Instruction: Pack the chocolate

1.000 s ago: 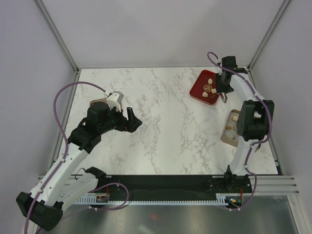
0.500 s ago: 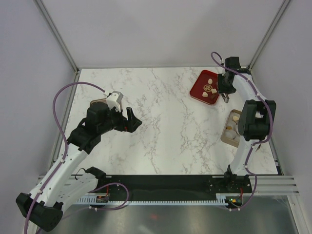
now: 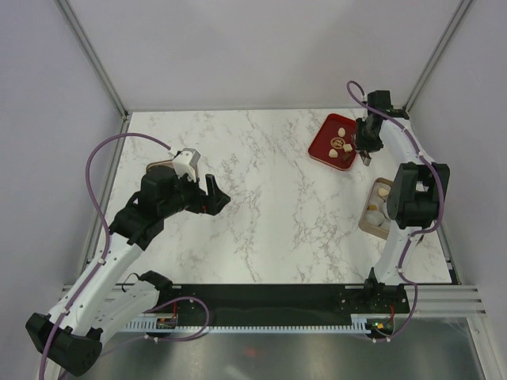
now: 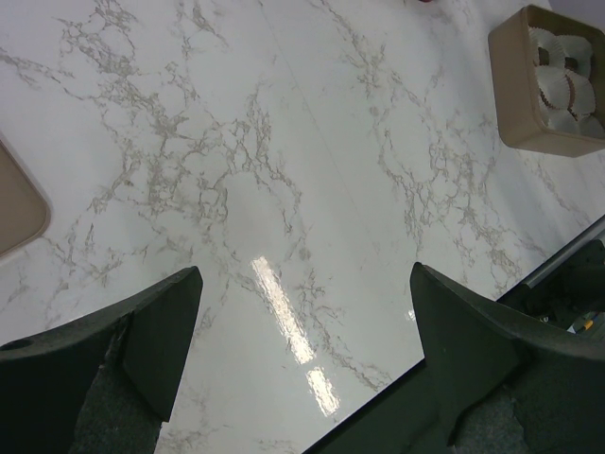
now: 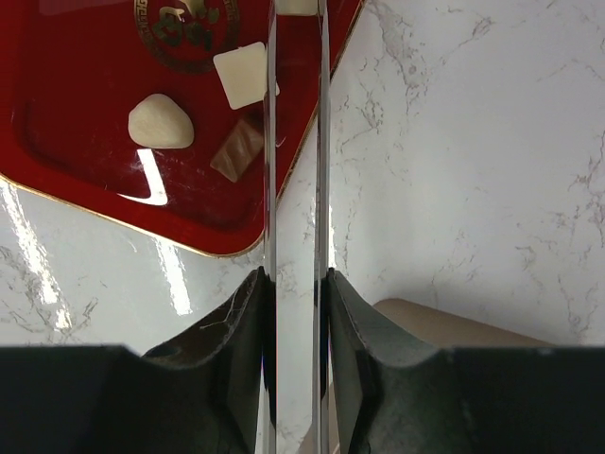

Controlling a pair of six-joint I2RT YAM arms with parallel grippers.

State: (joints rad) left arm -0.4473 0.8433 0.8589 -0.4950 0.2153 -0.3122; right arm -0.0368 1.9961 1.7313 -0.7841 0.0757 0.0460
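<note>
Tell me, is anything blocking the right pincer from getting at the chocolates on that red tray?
Nothing visible does. The right pincer hangs over the red tray, its thin fingers beside a white square chocolate and a brown piece. A cream piece shows between the fingers at the wrist view's top edge.

left arm (image 3: 111, 261): white links, black joints | right arm (image 3: 412, 194): same | cables (image 3: 119, 141): purple | jaws: black
</note>
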